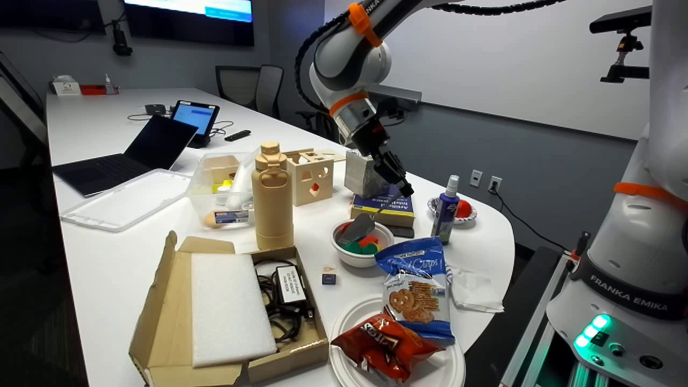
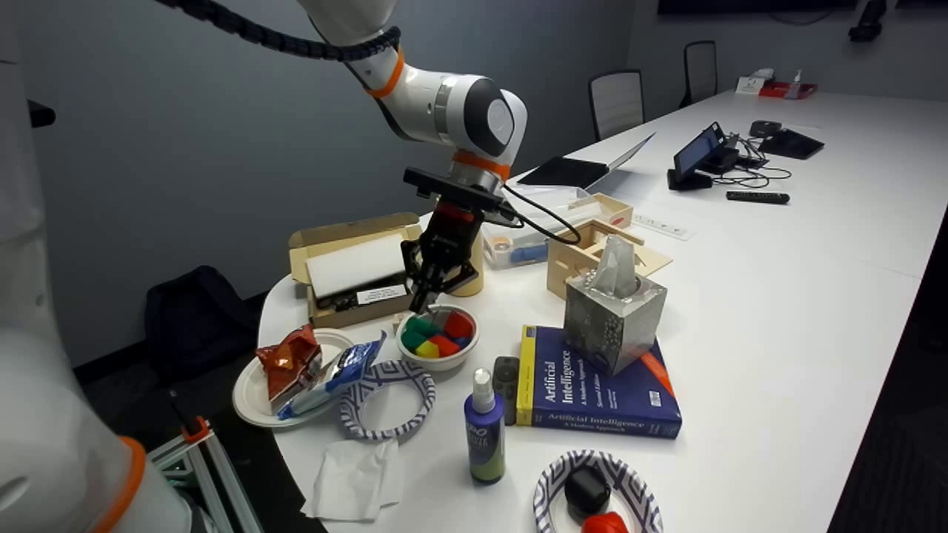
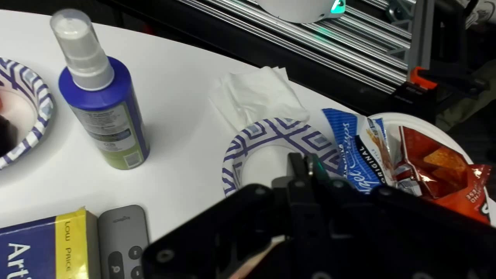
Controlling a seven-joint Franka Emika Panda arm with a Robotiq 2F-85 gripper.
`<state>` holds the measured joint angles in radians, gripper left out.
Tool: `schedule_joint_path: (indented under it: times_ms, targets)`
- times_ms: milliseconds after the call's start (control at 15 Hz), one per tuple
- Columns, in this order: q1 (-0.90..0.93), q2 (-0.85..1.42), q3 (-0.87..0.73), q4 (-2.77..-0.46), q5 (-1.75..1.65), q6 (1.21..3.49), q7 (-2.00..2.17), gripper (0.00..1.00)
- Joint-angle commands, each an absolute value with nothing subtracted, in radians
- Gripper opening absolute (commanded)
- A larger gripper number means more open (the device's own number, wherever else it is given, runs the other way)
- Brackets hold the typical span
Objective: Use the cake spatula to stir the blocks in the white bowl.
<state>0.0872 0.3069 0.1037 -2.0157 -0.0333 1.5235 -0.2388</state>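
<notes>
Both exterior views look from above down the table (image 2: 778,296), sharing the bowl (image 1: 359,259): in an exterior view, with the box (image 1: 293,357) near; in an exterior view, with the spray bottle (image 2: 485,444) near. My wrist view, closest, looks past my fingers (image 3: 296,166) toward my base (image 3: 302,9).

I see a white table (image 2: 778,311), rounded at the end with the white bowl (image 1: 358,262); bowl sits straight on it. Just beside the bowl: small cube (image 1: 329,276). Near the bowl: grey remote (image 3: 123,226), book (image 2: 585,404), patterned plate (image 3: 233,162), tan bottle (image 1: 273,201), open cardboard box (image 1: 293,361). Farther from the bowl: spray bottle (image 2: 485,437), napkin (image 2: 349,481), white plate (image 2: 248,392). Well apart from the bowl, I've got the laptop (image 1: 146,149).
</notes>
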Motion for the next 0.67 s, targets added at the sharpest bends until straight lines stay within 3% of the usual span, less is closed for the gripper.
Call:
schedule_joint_path:
  times_ms: [0, 600]
  targets:
    - [0.072, 0.333, 0.113, -1.991, 0.029, 1.541, -0.270, 0.01]
    - [0.087, 0.332, 0.092, -2.005, -0.008, 1.762, -0.167, 0.01]
